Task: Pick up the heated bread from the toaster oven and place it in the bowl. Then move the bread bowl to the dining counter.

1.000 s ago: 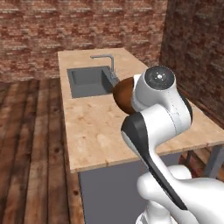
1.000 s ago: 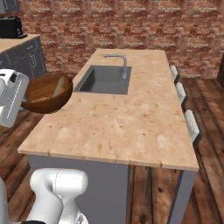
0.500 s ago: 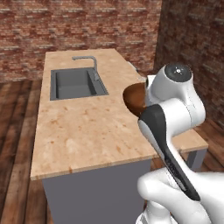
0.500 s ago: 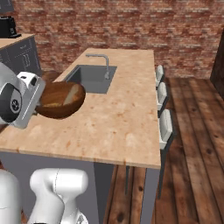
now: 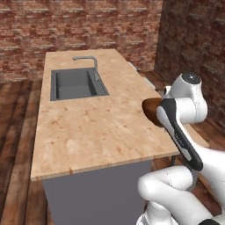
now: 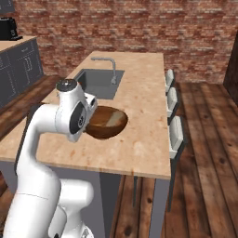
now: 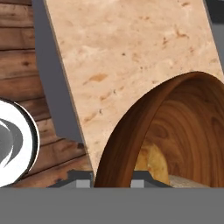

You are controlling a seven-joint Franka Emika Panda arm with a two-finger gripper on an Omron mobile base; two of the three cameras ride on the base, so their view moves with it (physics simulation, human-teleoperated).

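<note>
- Counter sits further left in both base views than a second ago, since the base has driven and the views shifted with it.
- Sink sits at the counter's far end.
- Bowl now hangs over the counter's near part rather than off its edge.
- Gripper stays clamped on the bowl's rim.
- Bread lies inside the bowl.

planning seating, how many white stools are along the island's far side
3 white stools show in the right base view, in a row along the wood-topped island: near, middle, far. More may be hidden.
</note>
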